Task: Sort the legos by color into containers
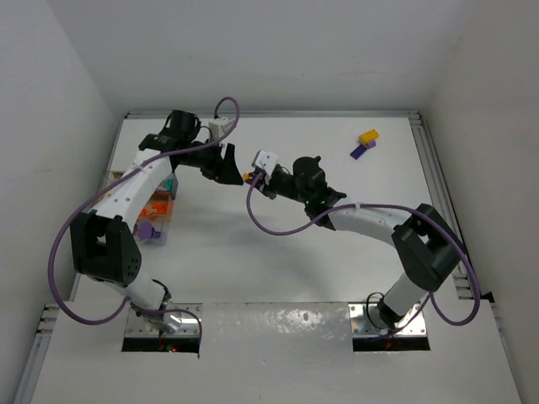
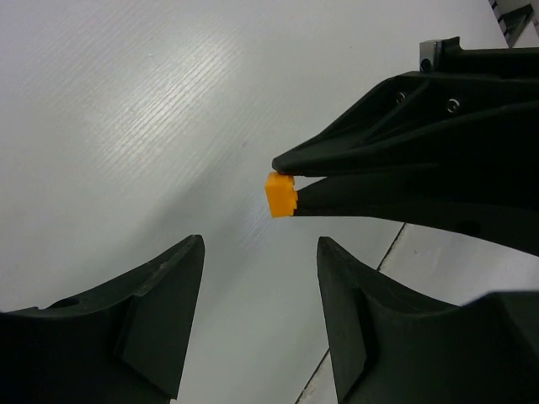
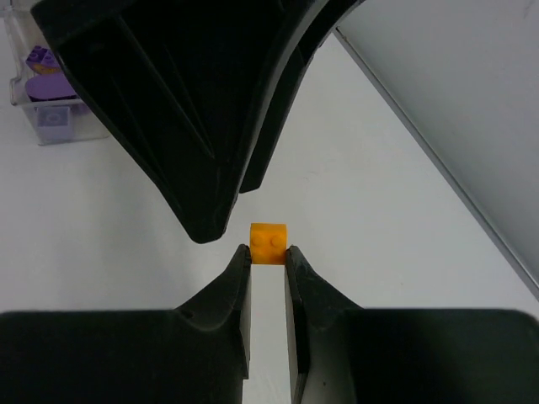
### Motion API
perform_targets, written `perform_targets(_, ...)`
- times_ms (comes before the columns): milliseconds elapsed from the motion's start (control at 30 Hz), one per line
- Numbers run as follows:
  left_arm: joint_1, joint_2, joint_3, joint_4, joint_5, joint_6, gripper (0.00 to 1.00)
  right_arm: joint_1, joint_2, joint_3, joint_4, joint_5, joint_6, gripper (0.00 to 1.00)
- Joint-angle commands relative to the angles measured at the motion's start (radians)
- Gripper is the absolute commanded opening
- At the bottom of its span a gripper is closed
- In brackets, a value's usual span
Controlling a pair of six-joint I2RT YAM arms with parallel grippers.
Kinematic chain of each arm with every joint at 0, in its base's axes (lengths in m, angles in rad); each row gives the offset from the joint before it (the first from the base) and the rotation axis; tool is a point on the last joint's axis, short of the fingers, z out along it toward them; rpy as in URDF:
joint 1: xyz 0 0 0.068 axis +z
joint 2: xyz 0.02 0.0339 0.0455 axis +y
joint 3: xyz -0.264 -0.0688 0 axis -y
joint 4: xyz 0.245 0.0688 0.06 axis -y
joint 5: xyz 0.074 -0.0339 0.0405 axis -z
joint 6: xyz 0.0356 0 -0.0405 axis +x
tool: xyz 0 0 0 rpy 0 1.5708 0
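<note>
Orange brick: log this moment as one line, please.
right claw: shut on orange brick | left claw: open, just short of brick, no contact | stage: likely handover

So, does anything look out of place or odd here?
A yellow lego and a purple lego lie together at the far right, away from the tray. The orange lego is pinched only by the very tips of the right fingers.

White table (image 1: 278,269) w/ walls (image 1: 50,84), maybe metal rail (image 1: 424,151) at rt edge
</note>
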Motion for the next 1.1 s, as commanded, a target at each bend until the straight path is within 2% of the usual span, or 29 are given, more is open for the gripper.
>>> perform_targets(0,-0.001,-0.034,0.006,0.057,-0.008,-0.023,0.53,0.011,0.002,0.046,0.062,-0.035,-0.018,0.0)
perform_targets(333,-0.005,0.015,0.048,0.091,0.001,-0.064,0.5,0.032,0.004,0.046,0.031,-0.016,-0.051,0.0)
perform_targets(500,-0.017,0.024,0.054,0.096,-0.003,-0.069,0.43,0.034,0.005,0.048,0.041,-0.012,-0.038,0.0)
perform_targets(700,-0.03,0.025,0.037,0.093,-0.013,-0.069,0.25,0.034,0.007,0.059,0.048,0.002,-0.035,0.0)
perform_targets(900,-0.051,0.038,0.031,0.116,-0.006,-0.09,0.24,0.035,0.012,0.063,0.054,-0.003,-0.028,0.0)
perform_targets(1067,-0.054,0.055,0.036,0.107,-0.011,-0.09,0.16,0.037,0.005,0.062,0.059,0.007,-0.027,0.0)
